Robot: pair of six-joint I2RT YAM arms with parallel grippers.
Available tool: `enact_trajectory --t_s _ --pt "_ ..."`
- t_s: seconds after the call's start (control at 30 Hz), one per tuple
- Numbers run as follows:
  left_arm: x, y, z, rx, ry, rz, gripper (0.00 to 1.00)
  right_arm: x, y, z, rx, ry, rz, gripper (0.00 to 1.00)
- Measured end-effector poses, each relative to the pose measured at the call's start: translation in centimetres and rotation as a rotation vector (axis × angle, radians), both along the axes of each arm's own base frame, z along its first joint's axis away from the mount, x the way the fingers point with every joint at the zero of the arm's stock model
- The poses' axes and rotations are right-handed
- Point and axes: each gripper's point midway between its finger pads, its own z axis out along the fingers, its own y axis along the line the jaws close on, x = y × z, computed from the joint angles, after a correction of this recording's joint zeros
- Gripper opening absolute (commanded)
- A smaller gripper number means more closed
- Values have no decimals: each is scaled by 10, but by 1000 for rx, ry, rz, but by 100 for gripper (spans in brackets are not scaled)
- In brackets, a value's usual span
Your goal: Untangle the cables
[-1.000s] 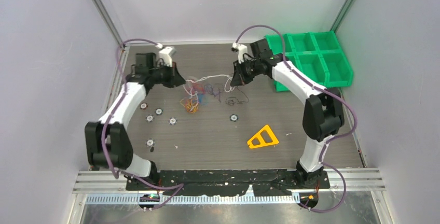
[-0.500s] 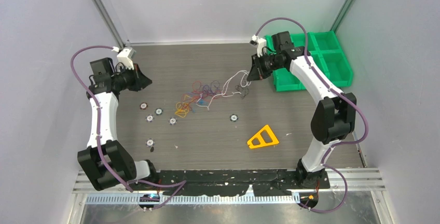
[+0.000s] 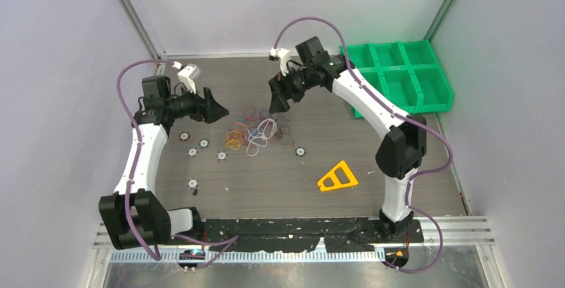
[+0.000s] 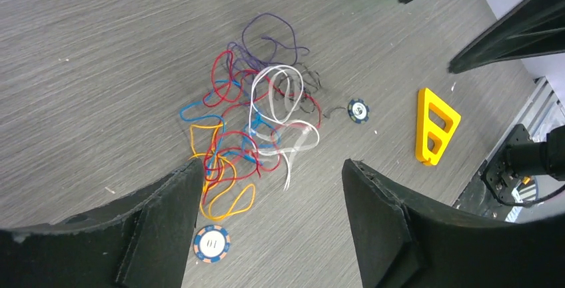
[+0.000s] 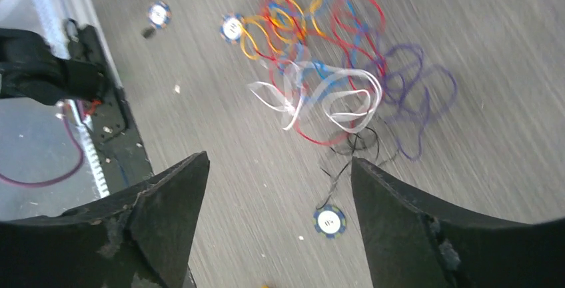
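The cables (image 3: 250, 131) lie in one loose heap on the table's middle: red, blue, yellow-orange, white, purple and black loops overlapping. In the left wrist view the cables (image 4: 256, 121) lie past my open left gripper (image 4: 272, 168), with nothing between its fingers. In the right wrist view the cables (image 5: 326, 81) show blurred ahead of my open, empty right gripper (image 5: 280, 161). From above, the left gripper (image 3: 216, 111) hangs just left of the heap and the right gripper (image 3: 274, 101) just behind its right side. Neither touches a cable.
Several poker chips lie around the heap, one (image 3: 300, 151) to its right and one (image 3: 222, 156) in front. A yellow triangular piece (image 3: 338, 177) lies at the front right. A green compartment bin (image 3: 400, 78) stands at the back right.
Both grippers have opened and let go of the cables they were pulling apart. The stretched white cable has dropped back onto the heap. Both arms have swung inward toward it.
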Motion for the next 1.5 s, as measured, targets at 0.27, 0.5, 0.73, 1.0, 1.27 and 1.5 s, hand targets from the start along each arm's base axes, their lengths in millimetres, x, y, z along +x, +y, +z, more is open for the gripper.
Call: enact_trajectory --t_s 0.27,0.5,0.73,1.0,1.27,1.5 --pt "-1 0 -18 -2 39 7 77 8 -73 -103 -205 186 -141 90" --pt "-3 -6 -33 -11 83 -7 77 3 -78 -146 -284 235 -150 89" --pt "-4 -8 -36 -13 93 -4 77 2 -46 -196 -321 288 -99 40" --pt "-3 -6 -33 0 78 11 76 -24 -43 -194 -325 334 -29 5" --pt "-10 -6 -12 14 3 19 77 -17 -101 -6 -109 -47 -111 6" --pt "-31 -40 17 39 -143 -129 99 -31 -125 91 18 -249 -93 5"
